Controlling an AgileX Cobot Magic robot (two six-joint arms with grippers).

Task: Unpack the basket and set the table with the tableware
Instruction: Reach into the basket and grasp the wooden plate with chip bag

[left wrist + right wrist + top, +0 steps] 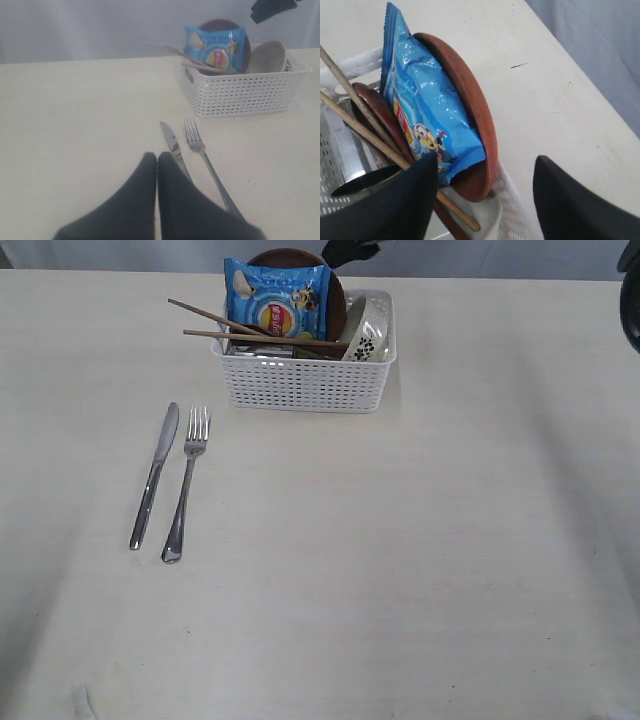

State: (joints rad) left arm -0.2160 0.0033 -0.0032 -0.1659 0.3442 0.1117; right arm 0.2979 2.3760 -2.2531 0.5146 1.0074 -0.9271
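The right claw (pixel 486 162) holds its jaws apart by the plate (pixel 476 117) in the basket (pixel 300 386), while the left claw (pixel 157 156) is pressed together near the knife (pixel 173 145).

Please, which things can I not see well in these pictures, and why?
- The brown plate: exterior view, the snack bag covers most of it.
- The basket floor: exterior view, its wall and contents hide it.
- The knife handle: left wrist view, behind the left gripper.
- The right gripper: exterior view, cut off by the top edge.
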